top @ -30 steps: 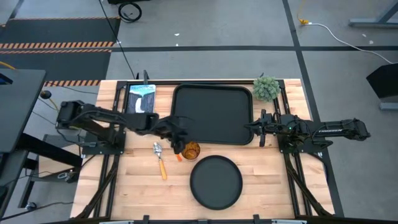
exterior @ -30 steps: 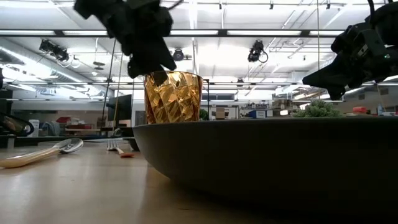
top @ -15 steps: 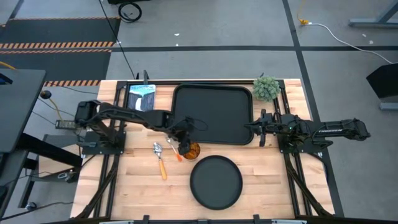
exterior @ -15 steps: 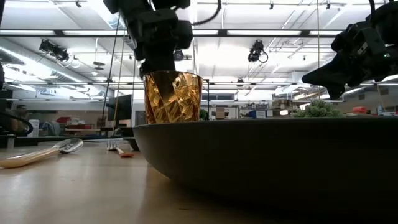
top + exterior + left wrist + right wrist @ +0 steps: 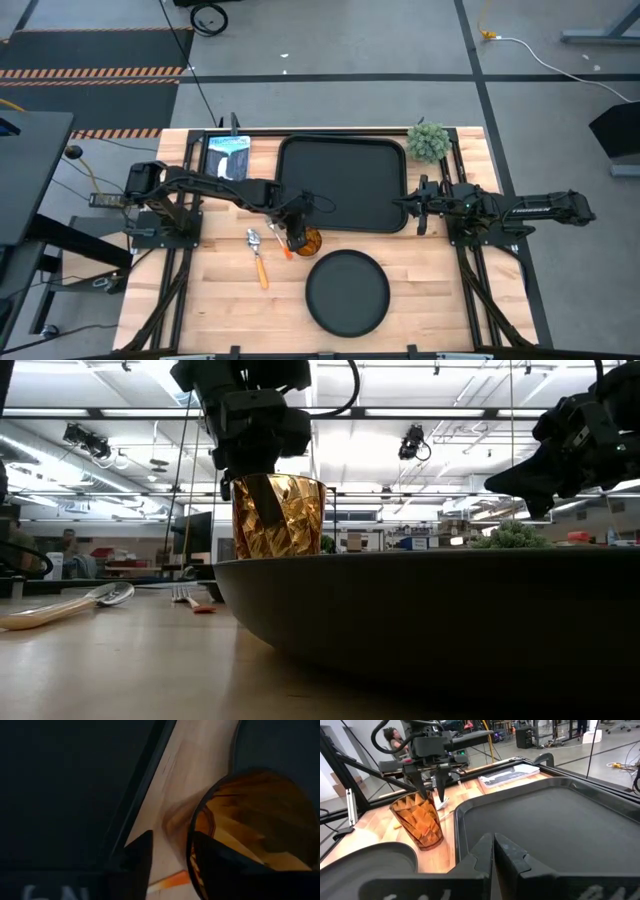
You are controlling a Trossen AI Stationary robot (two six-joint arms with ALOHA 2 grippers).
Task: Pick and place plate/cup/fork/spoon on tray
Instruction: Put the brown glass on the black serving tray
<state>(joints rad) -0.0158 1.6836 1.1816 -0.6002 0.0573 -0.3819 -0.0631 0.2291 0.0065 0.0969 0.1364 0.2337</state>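
- Cup (image 5: 308, 241) upright on bench (image 5: 220, 290) toward front edge, between tray (image 5: 341, 185) and plate (image 5: 347, 292).
- Left end effector (image 5: 297, 236) straddling cup rim, fingers spread, one inside, one outside.
- Right end effector (image 5: 420, 206) pinched together, hovering over tray's right rim.

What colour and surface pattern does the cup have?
The cup is translucent amber-brown with angular facets, clearest in the low view.
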